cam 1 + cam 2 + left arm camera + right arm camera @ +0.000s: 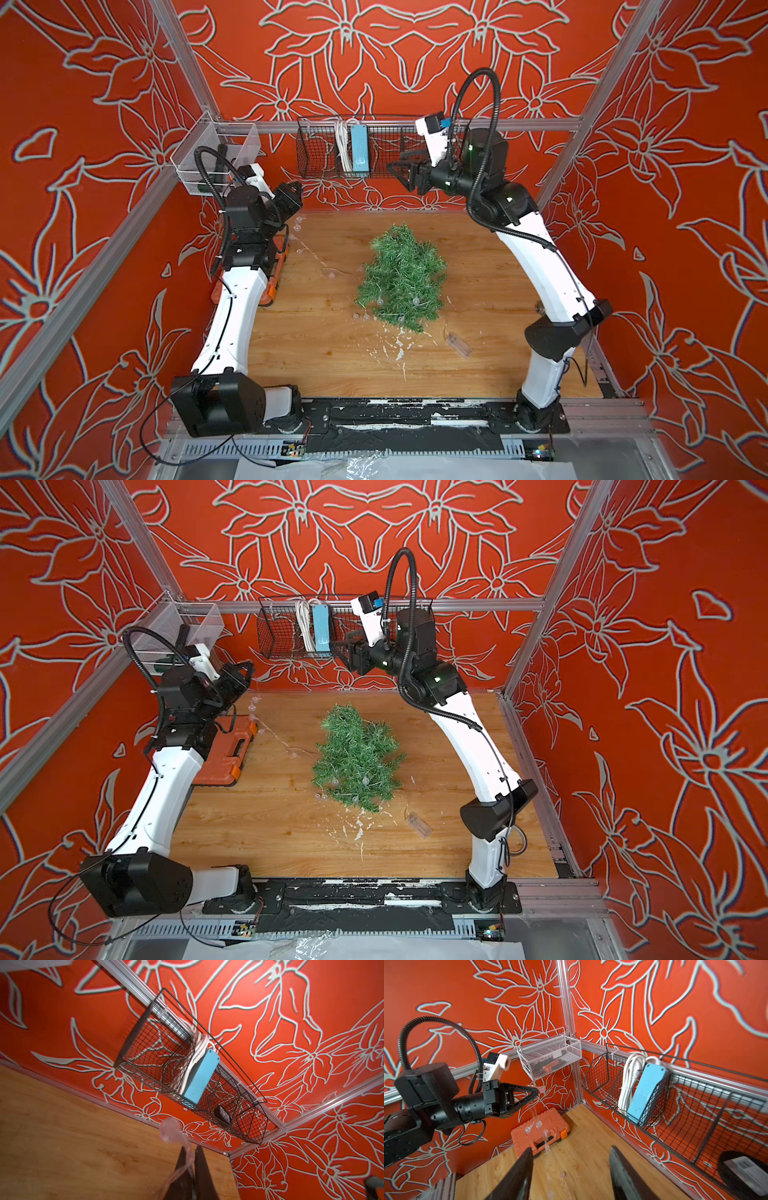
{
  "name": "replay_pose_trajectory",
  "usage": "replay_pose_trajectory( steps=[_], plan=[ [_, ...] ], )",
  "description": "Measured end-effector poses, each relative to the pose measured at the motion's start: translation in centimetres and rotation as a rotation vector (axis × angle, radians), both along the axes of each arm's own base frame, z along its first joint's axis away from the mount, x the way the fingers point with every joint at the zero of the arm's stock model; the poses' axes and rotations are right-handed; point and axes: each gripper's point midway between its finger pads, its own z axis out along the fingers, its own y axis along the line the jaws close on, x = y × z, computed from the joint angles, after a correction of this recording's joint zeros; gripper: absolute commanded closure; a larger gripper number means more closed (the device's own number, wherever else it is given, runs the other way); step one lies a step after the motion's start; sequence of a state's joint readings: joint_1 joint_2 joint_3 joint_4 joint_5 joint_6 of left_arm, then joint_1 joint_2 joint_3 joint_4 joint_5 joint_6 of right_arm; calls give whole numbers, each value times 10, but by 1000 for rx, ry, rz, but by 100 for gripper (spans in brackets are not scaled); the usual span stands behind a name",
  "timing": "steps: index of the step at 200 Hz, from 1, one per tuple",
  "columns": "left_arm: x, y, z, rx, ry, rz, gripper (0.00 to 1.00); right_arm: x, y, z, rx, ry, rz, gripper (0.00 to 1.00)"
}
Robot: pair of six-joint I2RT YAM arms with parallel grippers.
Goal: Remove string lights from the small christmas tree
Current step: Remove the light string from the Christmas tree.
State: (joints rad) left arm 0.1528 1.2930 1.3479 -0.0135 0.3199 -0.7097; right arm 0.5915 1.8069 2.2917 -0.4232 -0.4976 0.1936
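On the near side of the small christmas tree [401, 278], the clear battery box [457, 347] lies free on the table [332, 353]. Bulbs sit among the tree's lower needles, so you are partway: the string lights [538, 1124] need more unthreading. Beyond the tree to the left, your left claw [536, 1091] is raised and clenched on the wire. Beyond it to the right, your right claw [571, 1148] hangs released and empty.
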Motion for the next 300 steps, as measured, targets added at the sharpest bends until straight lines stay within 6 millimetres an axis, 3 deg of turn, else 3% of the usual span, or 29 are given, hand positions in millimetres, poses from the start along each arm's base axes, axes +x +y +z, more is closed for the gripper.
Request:
replay_pose_trajectory(
  steps=[27,62,119,153,195,239,266,300],
  plan=[
    [-15,12,7,2,1,36,100,-22,-14,7,11,-10,0,39],
    [-42,8,38,17,-41,37,100,-53,-17,-12,-20,13,22,34],
    [-94,-2,103,44,-181,39,100,-150,27,-65,-173,-20,181,30],
    [-111,-7,127,48,-220,26,100,-179,43,-110,-270,-11,203,24],
    [-131,-13,158,54,-266,15,100,-189,87,-168,-425,-12,203,22],
    [-147,-16,175,59,-297,14,100,-176,130,-228,-585,-9,161,21],
    [-154,-18,182,56,-307,12,100,-160,140,-249,-649,-29,106,19],
    [-169,-23,198,55,-345,-5,100,-148,149,-253,-675,-60,83,17]
  ],
)
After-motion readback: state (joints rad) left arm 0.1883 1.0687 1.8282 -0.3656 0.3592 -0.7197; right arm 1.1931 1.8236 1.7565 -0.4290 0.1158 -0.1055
